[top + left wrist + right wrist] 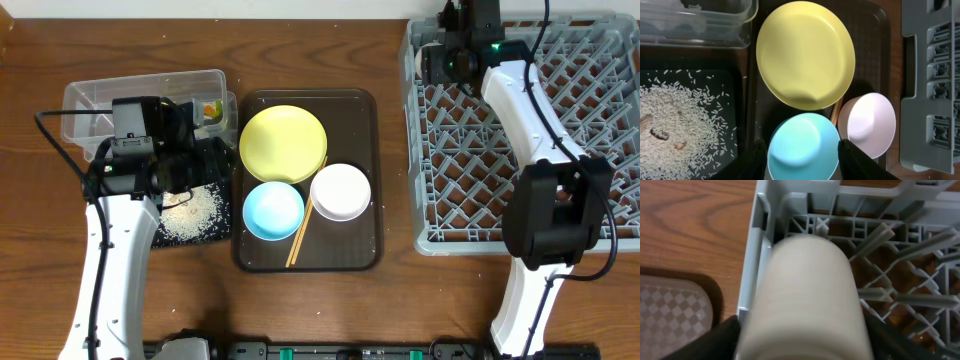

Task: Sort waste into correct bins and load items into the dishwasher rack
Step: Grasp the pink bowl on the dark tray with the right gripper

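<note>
My right gripper (437,62) (805,340) is opening around the small white cup (810,295) over the back left corner of the grey dishwasher rack (600,100) (752,255). My left gripper (192,160) (801,146) is open and empty, above the black tray (165,232) (740,85) that holds rice (190,215) (685,115). The yellow plate (283,143) (805,52), blue bowl (272,210) (802,135), white bowl (340,190) (867,122) and chopsticks (305,225) (836,112) lie on the brown serving tray (305,260). The snack wrapper (210,110) sits in the clear tub (100,100) (700,35).
The clear tub stands behind the black tray at the left. Something white, maybe the tissue (687,20), lies in the tub. The serving tray's corner (670,305) lies left of the rack. Bare wooden table (100,40) lies beyond.
</note>
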